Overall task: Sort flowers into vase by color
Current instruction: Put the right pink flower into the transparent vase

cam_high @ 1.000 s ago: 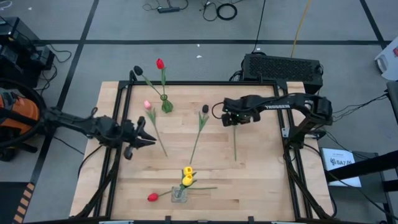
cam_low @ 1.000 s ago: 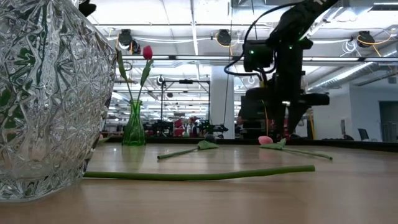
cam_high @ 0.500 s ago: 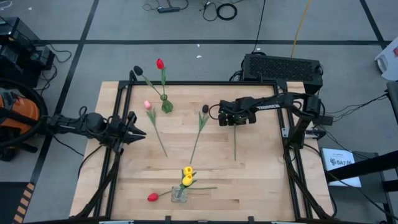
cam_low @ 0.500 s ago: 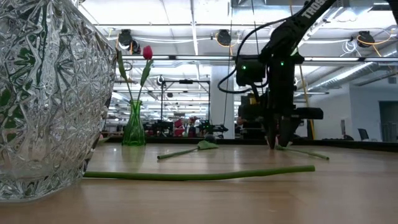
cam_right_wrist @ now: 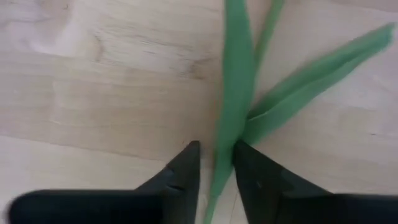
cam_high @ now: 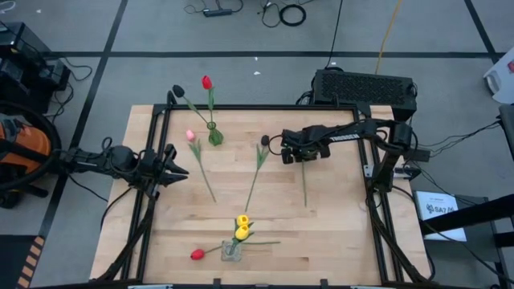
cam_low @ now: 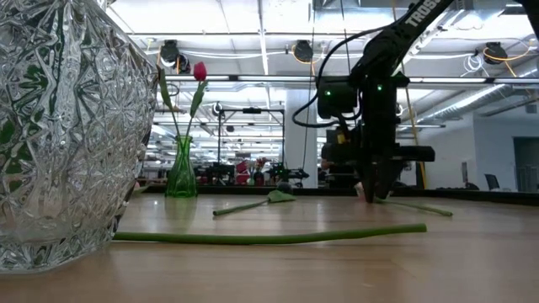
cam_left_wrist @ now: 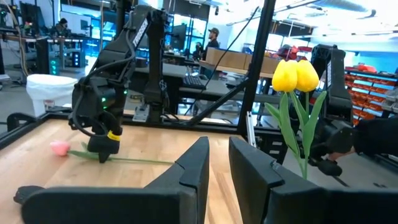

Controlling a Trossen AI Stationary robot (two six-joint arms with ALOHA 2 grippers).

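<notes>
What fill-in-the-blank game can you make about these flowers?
The two upright tulips in the clear vase are ____.
The right pincer is down over a green ____.
The tulip lying closest to the left pincer is ____.
Missing: yellow, stem, pink.

Overhead view: the right claw covers the head end of a long green flower stem, so its bloom colour cannot be told. Low view: the cut-glass vase is cropped at the top and left edges. Right wrist view: the green stem and leaves are blurred and run off the frame.
</notes>
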